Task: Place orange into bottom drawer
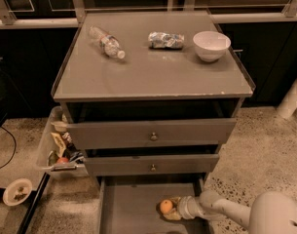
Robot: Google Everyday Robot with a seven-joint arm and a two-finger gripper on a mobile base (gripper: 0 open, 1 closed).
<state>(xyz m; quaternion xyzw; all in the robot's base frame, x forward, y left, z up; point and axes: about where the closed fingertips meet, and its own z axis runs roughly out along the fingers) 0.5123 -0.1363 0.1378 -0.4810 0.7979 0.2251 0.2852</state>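
- Camera view looks down on a grey three-drawer cabinet [153, 130] standing on a speckled floor [265, 150].
- The bottom drawer [131, 208] is pulled out towards the camera, and its flat grey floor shows.
- The orange [165, 206] is inside the bottom drawer, down at its floor, right of the middle.
- The gripper [170, 208] is low inside the same drawer and reaches in from the right.
- Its yellowish fingers [173, 216] sit on either side of the orange, one above it in the picture and one below, and they are opening to release the fruit.
- The pale arm [226, 211] runs from the gripper towards the lower right corner, over the drawer's right wall.
- The middle drawer [153, 165] and the top drawer [150, 133] each show a grey front with a small round knob; both stand slightly forward of the cabinet body.
- On the tabletop [153, 77] a clear plastic bottle [106, 42] lies on its side at the back left.
- A crumpled silvery packet [166, 40] lies near the back middle, and a white bowl [211, 45] stands upright to its right, apart from it.
- Left of the cabinet, a clear bin [50, 152] holds assorted small items.
- A small round dish [17, 191] sits on the floor near the bin.
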